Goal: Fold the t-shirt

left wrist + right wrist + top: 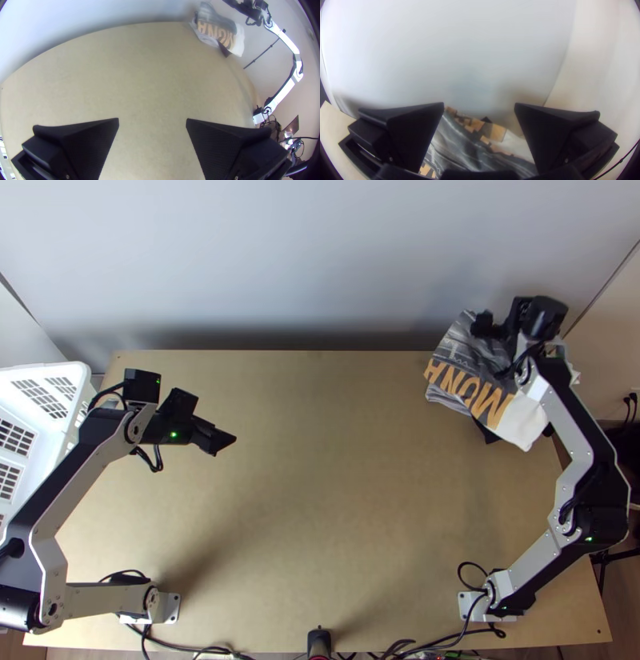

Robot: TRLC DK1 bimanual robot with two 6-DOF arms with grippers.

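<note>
The t-shirt [472, 390] lies in a compact, rumpled bundle at the table's back right corner, its grey print and orange letters facing up, white cloth toward the right. My right gripper [486, 327] is above its back part, partly hiding it. In the right wrist view, the grey cloth [461, 146] shows beyond and between the parted fingers of my right gripper [479, 105], not clamped. My left gripper [224, 442] hangs over the table's left part. In the left wrist view, my left gripper [152, 120] is open and empty, with the t-shirt [216, 32] far off.
A white slatted basket [78, 390] stands at the left edge. Behind the table [320, 500] rises a pale wall. Bare tabletop stretches between the left gripper and the cloth. Cables and a small black device [318, 642] are at the near edge.
</note>
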